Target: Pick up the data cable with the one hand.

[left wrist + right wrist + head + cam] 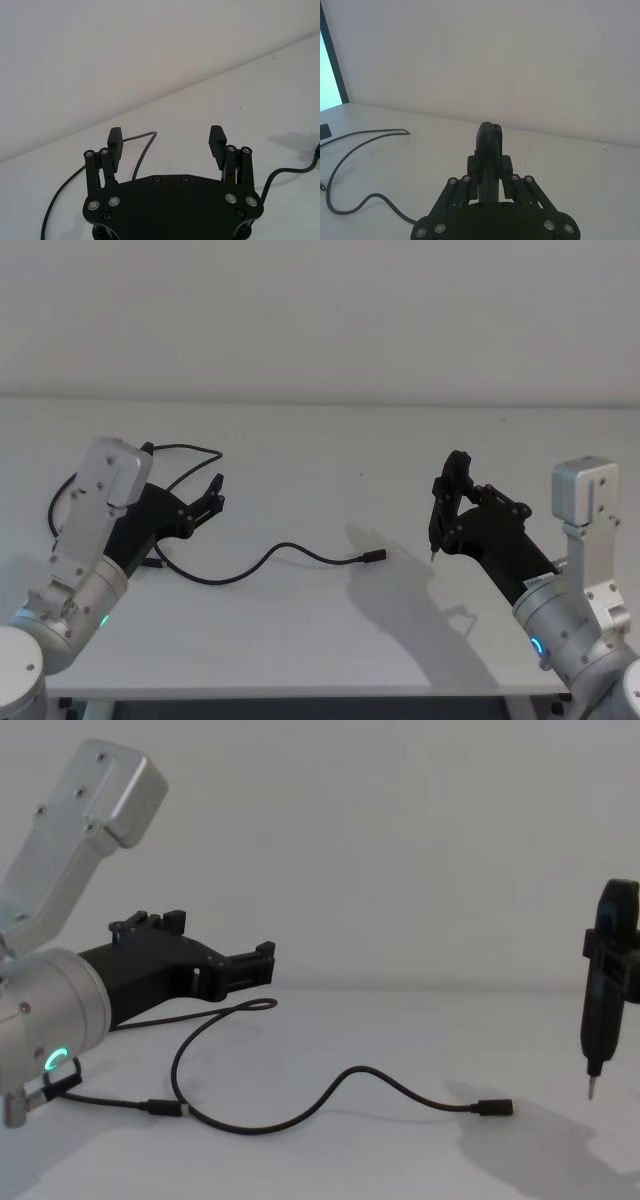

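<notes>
Plain matte white wall [320, 310] fills the head view's upper third — below, a smooth white tabletop [330, 440], softly lit. The right wrist view catches a dark-framed, bright pale-blue pane [326, 80].

A slim dark pointed tool [598, 1010] stands upright, clamped in the right end effector [447, 512], tip down above the white tabletop [300, 640]. A plain pale wall [320, 310] rises beyond it.

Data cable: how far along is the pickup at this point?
Done: nothing yet; the data cable lies slack on the table. In hand: the left claw hangs open near its looped end, gripping nothing; the right claw clamps a pointed tool. Left: lower, close, lift.
</notes>
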